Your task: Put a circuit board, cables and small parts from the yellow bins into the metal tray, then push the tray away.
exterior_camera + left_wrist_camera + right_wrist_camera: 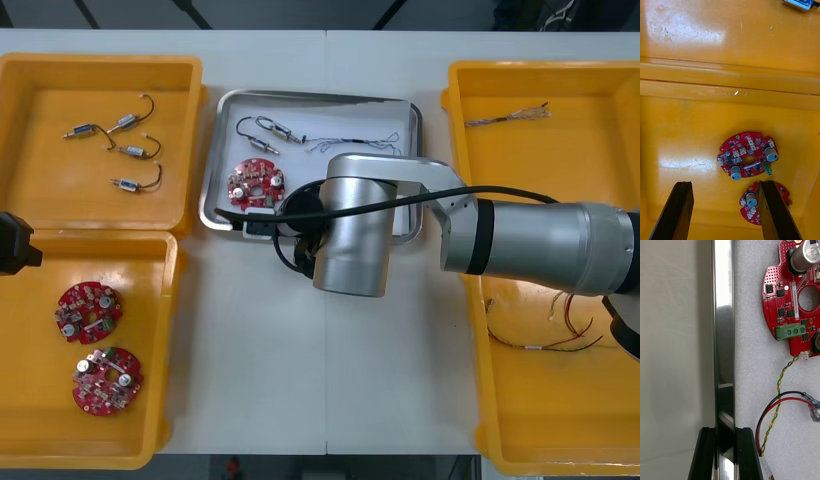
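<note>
Grips the near rim of the metal tray [318,98] with the right gripper [725,432], close to the tray's near left corner. Has 1 black finger [707,453] outside the rim, on the side of the table [250,340], and the other inside, over the white floor. Pinches the shiny rim firmly, with the jaws apart only by the width of that rim. Reaches there across from the right side, with the right wrist above the tray's near edge in the front view.

Carries inside the tray 1 round red circuit board [256,184], near the left wall and just beside the gripped rim. Shows in the right wrist view a twisted yellow and green cable [780,382] leaving the board's small white connector, crossed by a red and black cable [771,408]. Carries also, toward the far wall, small metal parts [270,132] on thin dark wire.

Hovers with the left gripper [724,183] over the near left yellow bin [172,330], jaws wide open, with nothing held between them. Looks down there on 2 more boards [88,310], both flat on the bin floor.

Contains in the far left yellow bin [100,62] 4 wired metal parts [135,151], in the far right yellow bin [455,110] 1 thin twisted cable [505,117], and in the near right yellow bin [490,400] red and yellow cables [545,346].
</note>
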{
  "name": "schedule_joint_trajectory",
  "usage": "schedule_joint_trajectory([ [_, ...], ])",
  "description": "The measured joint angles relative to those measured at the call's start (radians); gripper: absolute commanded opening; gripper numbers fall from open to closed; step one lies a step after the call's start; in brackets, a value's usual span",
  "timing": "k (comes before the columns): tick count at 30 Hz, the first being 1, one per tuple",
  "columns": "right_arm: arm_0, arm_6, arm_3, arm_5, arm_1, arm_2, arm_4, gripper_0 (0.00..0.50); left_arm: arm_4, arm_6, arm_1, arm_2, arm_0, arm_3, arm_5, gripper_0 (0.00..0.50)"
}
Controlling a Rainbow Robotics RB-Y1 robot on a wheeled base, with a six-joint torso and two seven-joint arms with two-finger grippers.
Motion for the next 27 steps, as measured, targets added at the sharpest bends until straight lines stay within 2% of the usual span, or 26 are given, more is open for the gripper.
schedule_joint_trajectory([
  [13, -0.070, 0.062, 0.167, -0.172, 0.000, 0.000, 0.000, 0.000, 0.000, 0.000, 0.000, 0.000, 0.000, 0.000, 0.000, 0.500],
  [19, -0.092, 0.065, 0.208, -0.218, 0.000, 0.000, 0.000, 0.000, 0.000, 0.000, 0.000, 0.000, 0.000, 0.000, 0.000, 0.500],
  [27, -0.117, 0.131, 0.291, -0.299, 0.000, 0.000, 0.000, 0.000, 0.000, 0.000, 0.000, 0.000, 0.000, 0.000, 0.000, 0.500],
])
